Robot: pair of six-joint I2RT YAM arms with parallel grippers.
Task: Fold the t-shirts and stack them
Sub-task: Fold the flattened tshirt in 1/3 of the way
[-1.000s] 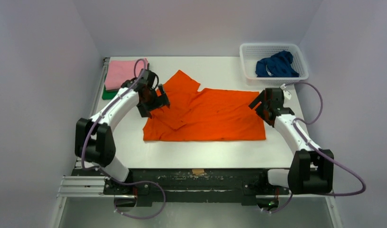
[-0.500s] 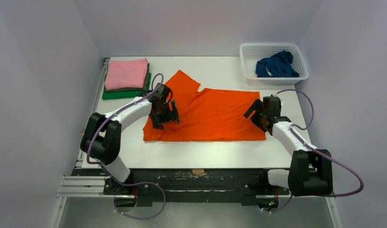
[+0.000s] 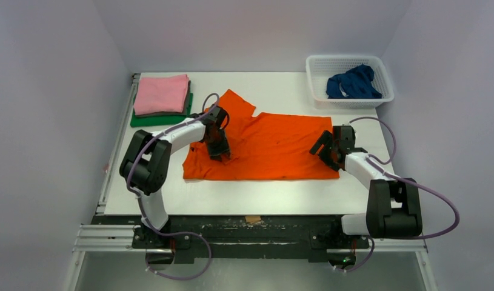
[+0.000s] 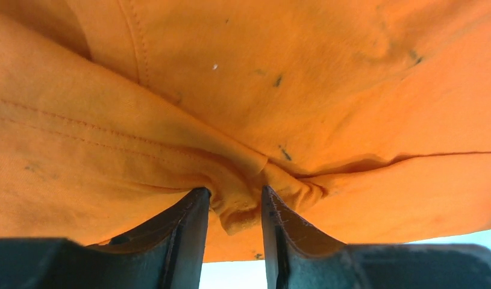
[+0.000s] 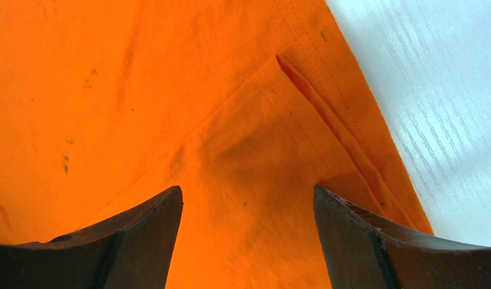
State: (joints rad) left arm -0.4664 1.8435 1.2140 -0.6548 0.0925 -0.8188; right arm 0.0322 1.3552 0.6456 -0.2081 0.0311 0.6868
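From the overhead camera, I am seeing the orange shirt (image 3: 274, 145) lying spread across the middle of the counter (image 3: 244, 194), one sleeve pointing toward the far edge. The left end effector (image 3: 220, 153) is pinching the shirt's left part, near its near-left corner. The right end effector (image 3: 325, 153) is sitting over the shirt's right edge, close to the near-right corner. At the far left, a folded stack is resting on the counter: the pink shirt (image 3: 162, 94) on top, a thin band of the grey shirt (image 3: 165, 113) under it, and the green shirt (image 3: 141, 119) at the bottom. At the far right, the blue shirt (image 3: 353, 83) is lying crumpled inside the white basket (image 3: 347, 59).

Through the left wrist camera, I am watching the jaws standing narrow, pinching a bunched fold of orange cloth between them, with creases running out from the pinch.

Through the right wrist camera, I am seeing the jaws spread wide with nothing between them, hanging over the stitched hem and a folded seam of the orange shirt. Bare counter is showing just beyond the hem on the right.
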